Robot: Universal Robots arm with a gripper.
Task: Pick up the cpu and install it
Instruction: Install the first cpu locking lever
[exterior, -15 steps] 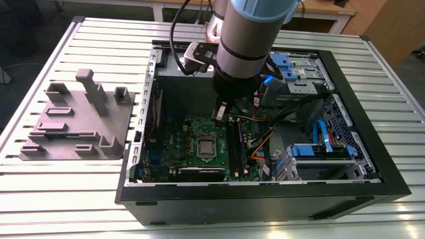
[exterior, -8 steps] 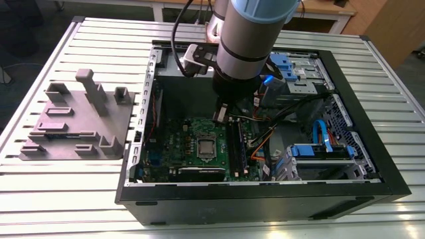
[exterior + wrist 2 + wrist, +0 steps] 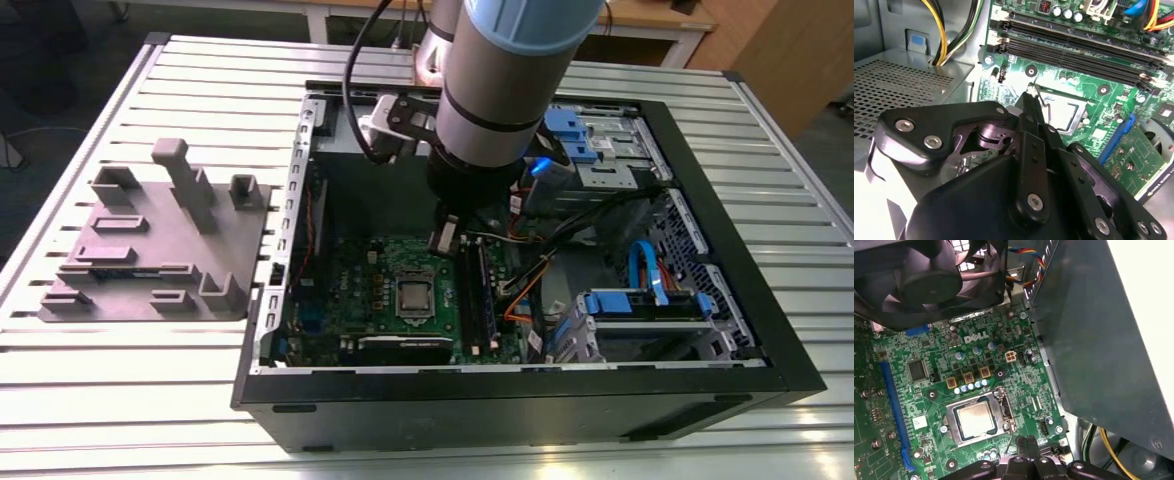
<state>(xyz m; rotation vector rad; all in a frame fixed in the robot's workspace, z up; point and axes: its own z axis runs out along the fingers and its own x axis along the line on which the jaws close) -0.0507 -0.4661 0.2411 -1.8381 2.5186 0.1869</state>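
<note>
Inside an open computer case [image 3: 747,330] laid on its side on a slatted metal table [image 3: 120,380], the cpu [image 3: 975,419] is seen already seated in the silver socket frame [image 3: 1004,412] on the green motherboard [image 3: 354,290], its shiny metal top facing up; in the exterior view the chip [image 3: 415,296] lies flat near the board's middle. The gripper [image 3: 446,236] is hung just above the board and slightly to the far side of the socket, with nothing held; in both wrist views its fingers [image 3: 1030,100] are drawn together to a narrow point, closed on empty air. In the first wrist view the fingertips [image 3: 1026,442] are found just beside one corner of the frame, apart from the chip itself. The chip is square, so no long axis is offered. Room for movement is judged tight: memory slots [image 3: 1074,45] run along one side of the socket, a fan [image 3: 929,275] overhangs another, and a grey inner wall [image 3: 1094,340] stands close by. The grey moulded tray [image 3: 147,250] is left well apart on the table, at the exterior view's left.
</note>
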